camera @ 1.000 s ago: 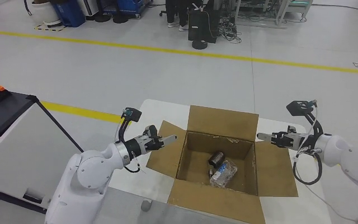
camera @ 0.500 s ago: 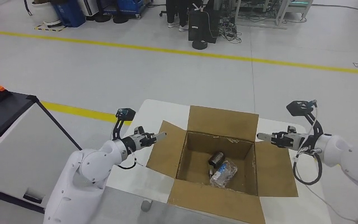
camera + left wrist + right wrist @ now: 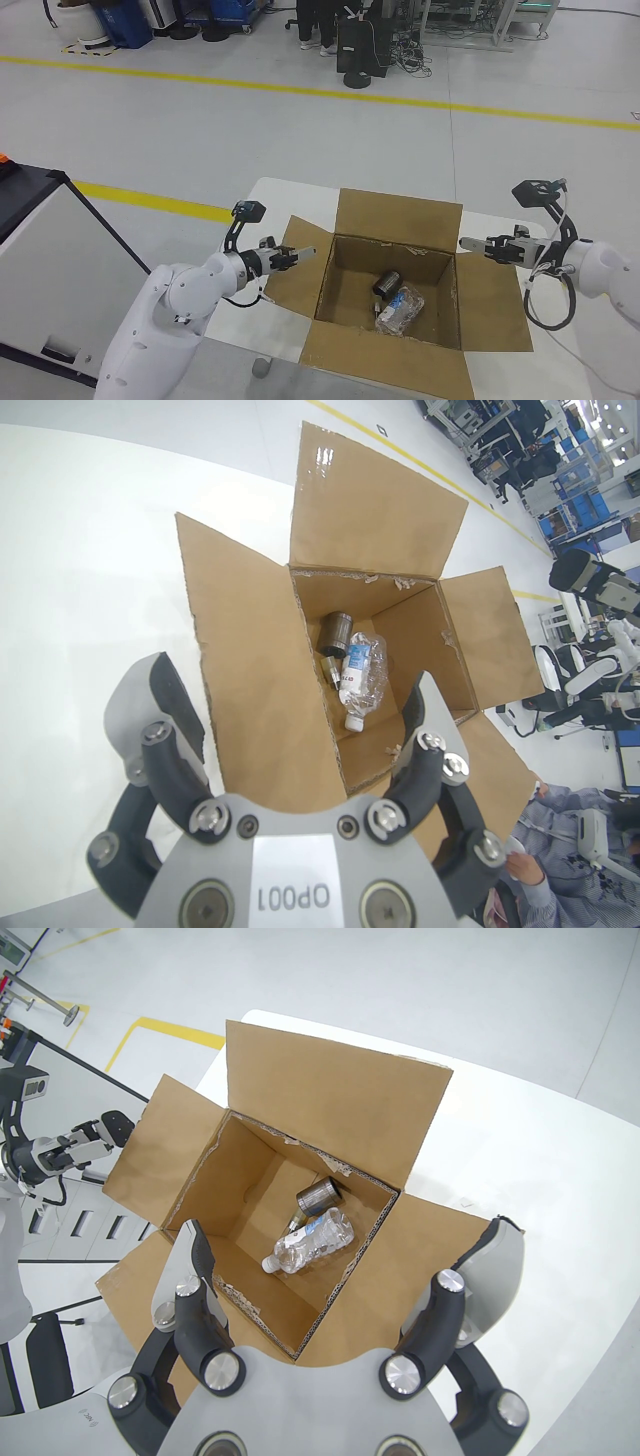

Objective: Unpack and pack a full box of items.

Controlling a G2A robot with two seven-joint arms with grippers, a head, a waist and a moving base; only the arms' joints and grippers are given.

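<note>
An open cardboard box [image 3: 345, 334] stands on the white table [image 3: 265, 195] with all its flaps folded out. On its floor lie a crushed clear plastic bottle [image 3: 401, 308] [image 3: 362, 672] [image 3: 312, 1239], a dark metal cylinder [image 3: 386, 283] [image 3: 335, 633] [image 3: 318, 1195] and a smaller metal piece [image 3: 330, 669] beside it. My left gripper [image 3: 302, 255] [image 3: 295, 690] hangs open over the box's left flap. My right gripper [image 3: 467, 242] [image 3: 350, 1248] hangs open over the right flap [image 3: 495, 305]. Nothing is held by either one.
The table's rounded far-left corner and its right side beyond the flap are bare white. A dark stand [image 3: 25, 195] sits off the table to the left. A seated person's sleeve [image 3: 555, 845] shows past the box in the left wrist view.
My left arm swung outward to the left and has come back toward the box, its gripper now over the left flap. The right arm has stayed still.
</note>
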